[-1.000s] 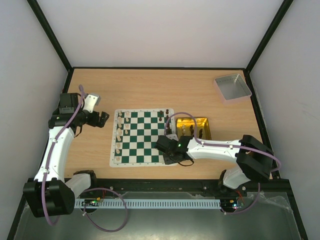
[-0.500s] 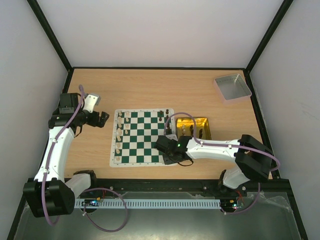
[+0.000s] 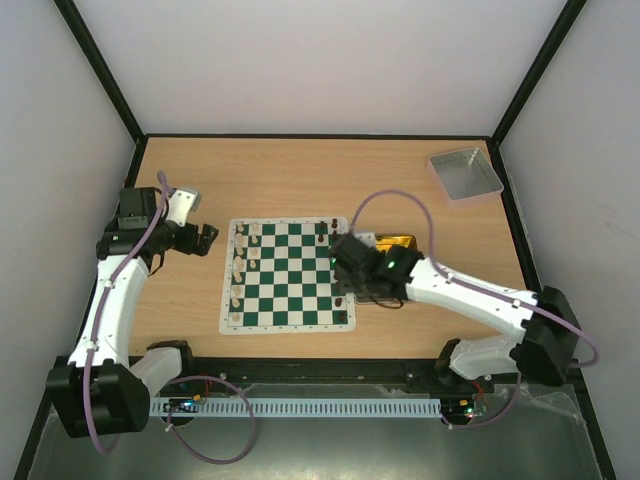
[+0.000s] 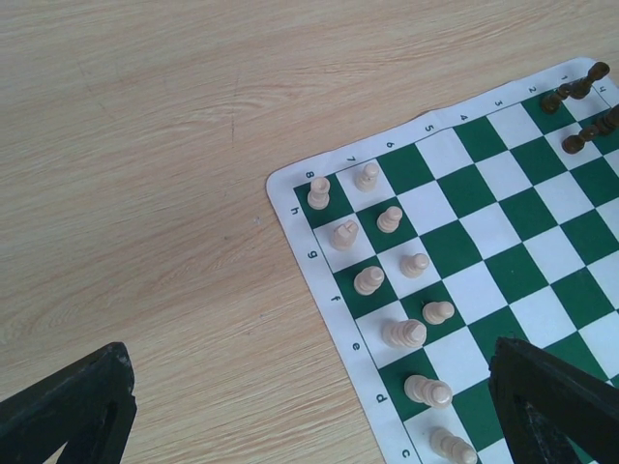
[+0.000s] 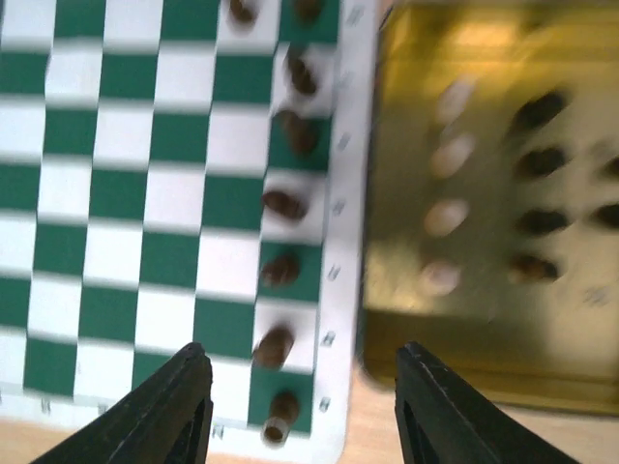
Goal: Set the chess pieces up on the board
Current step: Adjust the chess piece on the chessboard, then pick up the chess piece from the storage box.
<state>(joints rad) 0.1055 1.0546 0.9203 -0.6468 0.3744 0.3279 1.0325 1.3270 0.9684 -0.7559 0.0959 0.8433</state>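
Observation:
The green and white board point(image 3: 290, 272) lies mid-table. Cream pieces point(image 3: 240, 265) stand in its left columns, seen closer in the left wrist view point(image 4: 401, 333). Dark pieces point(image 3: 341, 299) line its right edge; they also show blurred in the right wrist view point(image 5: 279, 271). My right gripper point(image 3: 347, 262) hangs open and empty above that right edge, its jaws about half apart point(image 5: 302, 416). My left gripper point(image 3: 207, 238) is open and empty over bare wood left of the board point(image 4: 309, 425).
A gold tray point(image 3: 405, 243) right of the board holds loose cream pieces point(image 5: 443, 217) and dark pieces point(image 5: 532, 222); my right arm partly covers it. A grey metal tray point(image 3: 465, 173) sits at the back right. Black frame posts edge the table.
My right gripper has risen and moved back from the board's near right corner to the middle of its right edge, by the gold tray. The left arm has not moved.

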